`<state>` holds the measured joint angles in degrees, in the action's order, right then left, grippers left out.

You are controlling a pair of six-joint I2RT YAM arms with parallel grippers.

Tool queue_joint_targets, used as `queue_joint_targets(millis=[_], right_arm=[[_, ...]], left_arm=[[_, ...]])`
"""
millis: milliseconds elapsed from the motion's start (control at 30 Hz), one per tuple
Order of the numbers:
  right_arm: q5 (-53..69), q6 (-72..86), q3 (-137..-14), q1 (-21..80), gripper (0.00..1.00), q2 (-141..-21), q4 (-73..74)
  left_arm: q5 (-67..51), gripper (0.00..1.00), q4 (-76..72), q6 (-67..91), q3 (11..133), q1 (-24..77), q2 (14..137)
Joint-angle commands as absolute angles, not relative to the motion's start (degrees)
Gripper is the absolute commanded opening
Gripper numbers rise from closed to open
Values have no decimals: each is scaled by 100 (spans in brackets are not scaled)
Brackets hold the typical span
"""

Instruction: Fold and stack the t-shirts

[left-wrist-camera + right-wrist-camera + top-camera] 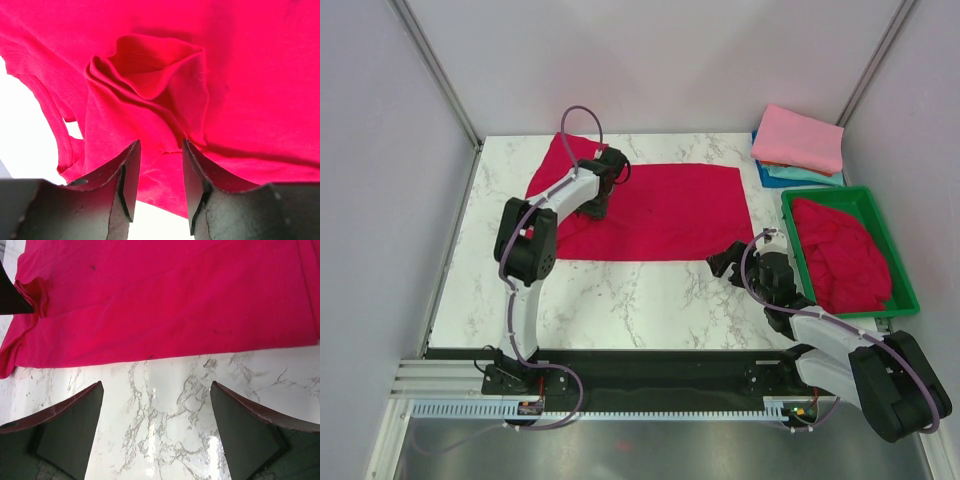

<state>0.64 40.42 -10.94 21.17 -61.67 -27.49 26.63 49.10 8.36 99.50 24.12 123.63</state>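
The red t-shirt (pixel 660 210) is lying spread flat across the middle of the marble table (pixel 620 300), long side running left to right, with one sleeve poking out at the far-left corner.

Your left gripper (pixel 159 147) is sitting down on the shirt's left part. Its fingers (pixel 131 175) are standing only narrowly apart, with red cloth filling the gap and a bunched fold puckering up just beyond the tips. The cloth is not being pinched yet.

Your right gripper (pixel 156 385) is hovering over bare marble just beside the shirt's near-right hem, jaws spread wide and gripping nothing.

To the right, a green tray (pixel 830 192) is holding crumpled red shirts (pixel 845 255). Behind the tray, at the far-right corner, a folded stack (pixel 800 145) is resting with pink on top and teal and blue edges showing beneath.
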Motion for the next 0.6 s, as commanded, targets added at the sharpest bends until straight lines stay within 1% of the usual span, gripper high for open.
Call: queue_joint_targets(millis=[0, 333, 433, 500, 567], right_arm=[[141, 4078, -1160, 2136, 95, -6170, -3068], [97, 4096, -1151, 2127, 96, -6152, -3023], [105, 4096, -1160, 2127, 96, -6170, -3015], [114, 4104, -1169, 2118, 96, -6179, -3015], [114, 4104, -1169, 2118, 96, -6179, -3006]], left_arm=[[2804, 45, 4799, 624, 10116, 2364, 12533], [2628, 43, 4790, 808, 10108, 2364, 12648], [2453, 45, 4755, 879, 10090, 2355, 12551], [2435, 45, 4711, 896, 10037, 2355, 12525], [2470, 40, 4702, 888, 9993, 2355, 12551]])
